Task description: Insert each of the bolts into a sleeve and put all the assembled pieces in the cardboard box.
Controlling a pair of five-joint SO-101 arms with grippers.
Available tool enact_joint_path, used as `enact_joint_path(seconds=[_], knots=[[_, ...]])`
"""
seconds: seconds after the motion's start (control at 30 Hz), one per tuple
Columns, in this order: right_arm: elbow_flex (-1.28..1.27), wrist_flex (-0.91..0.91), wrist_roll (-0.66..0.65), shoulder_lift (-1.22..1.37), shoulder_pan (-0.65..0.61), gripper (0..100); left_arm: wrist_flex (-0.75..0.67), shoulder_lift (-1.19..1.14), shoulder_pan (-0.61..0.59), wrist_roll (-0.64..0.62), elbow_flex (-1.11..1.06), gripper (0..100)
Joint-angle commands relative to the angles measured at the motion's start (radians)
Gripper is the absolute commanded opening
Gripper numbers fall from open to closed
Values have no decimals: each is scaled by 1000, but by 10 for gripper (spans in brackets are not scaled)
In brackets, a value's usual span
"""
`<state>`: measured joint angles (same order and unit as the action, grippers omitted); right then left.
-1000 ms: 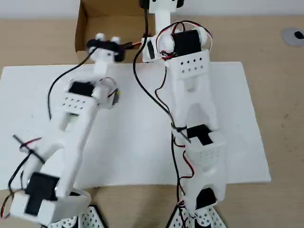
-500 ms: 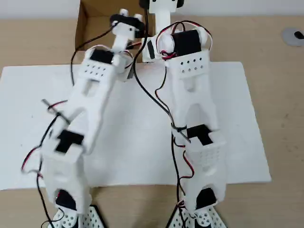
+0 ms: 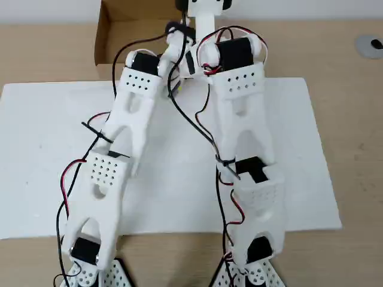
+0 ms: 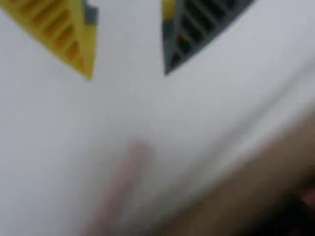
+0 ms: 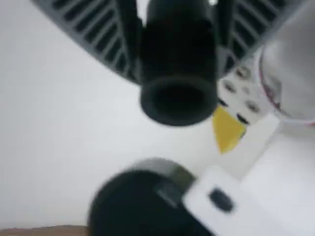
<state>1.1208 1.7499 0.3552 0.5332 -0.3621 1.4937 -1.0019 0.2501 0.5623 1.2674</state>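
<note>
My right pincer (image 5: 179, 73) is pinching the black sleeve (image 5: 177, 101) close by the cardboard box (image 3: 103, 42). My left pincer (image 4: 128, 73) is hanging spread, nothing in it. They are crowding together, so I am risking a knock that twists the sleeve loose. The right wrist view is showing the sleeve's open end; from above, the right arm (image 3: 239, 101) is covering it.
</note>
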Motion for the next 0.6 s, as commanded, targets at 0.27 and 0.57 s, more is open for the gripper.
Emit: enact_joint_path(seconds=[0.27, 0.57], knots=[[54, -5, -14, -73, 18, 11, -84, -50, 46, 0, 17, 103], [56, -3, -14, -74, 18, 11, -57, -124, 66, -77, -9, 18]])
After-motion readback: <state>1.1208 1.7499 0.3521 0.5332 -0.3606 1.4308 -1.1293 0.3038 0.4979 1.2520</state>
